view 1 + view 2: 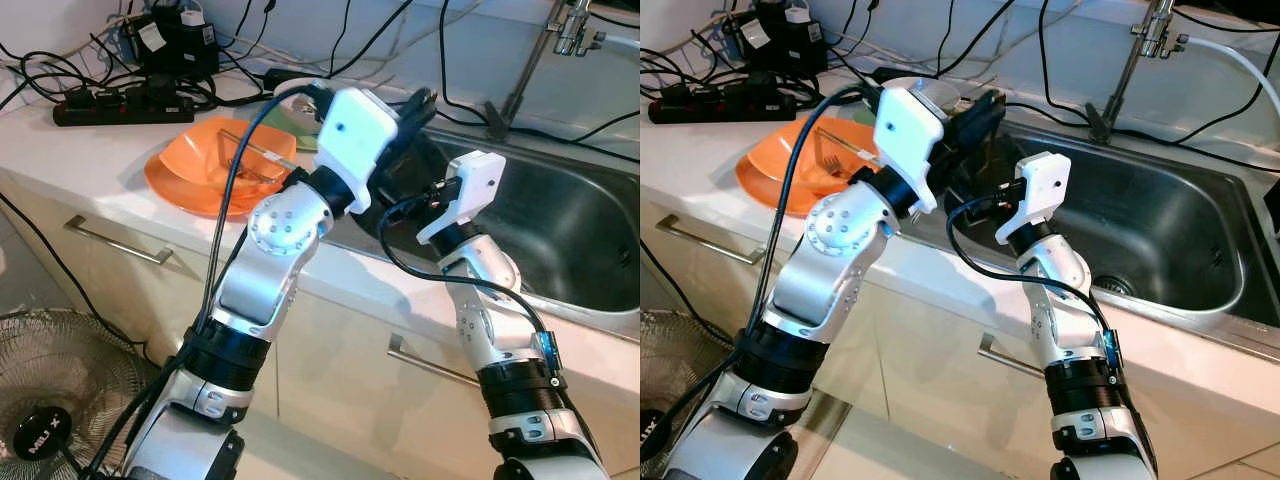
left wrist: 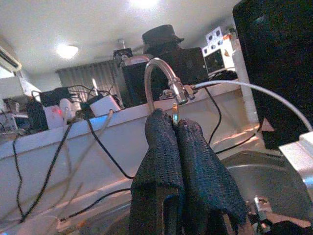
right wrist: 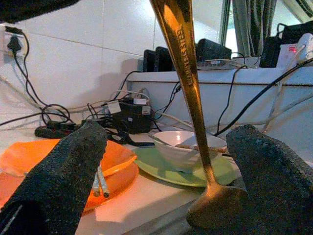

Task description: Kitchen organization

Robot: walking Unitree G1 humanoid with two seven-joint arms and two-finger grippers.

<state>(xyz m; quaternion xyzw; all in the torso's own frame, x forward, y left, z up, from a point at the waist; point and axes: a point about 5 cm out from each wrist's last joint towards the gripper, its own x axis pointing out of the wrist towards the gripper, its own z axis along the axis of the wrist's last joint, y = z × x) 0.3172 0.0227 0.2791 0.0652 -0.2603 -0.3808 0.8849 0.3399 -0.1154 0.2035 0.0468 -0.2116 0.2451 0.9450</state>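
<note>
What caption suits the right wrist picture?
Open right gripper straddles a golden spoon beside orange plates and a white bowl.

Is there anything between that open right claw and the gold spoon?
Nothing visible. The gold spoon already hangs between the right claw's spread fingers, its bowl near the counter edge; the orange plate lies farther back.

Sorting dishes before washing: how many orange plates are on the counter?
2, stacked as far as the right wrist view shows: the upper orange plate on the lower orange plate, left of the sink. More may be hidden.
</note>
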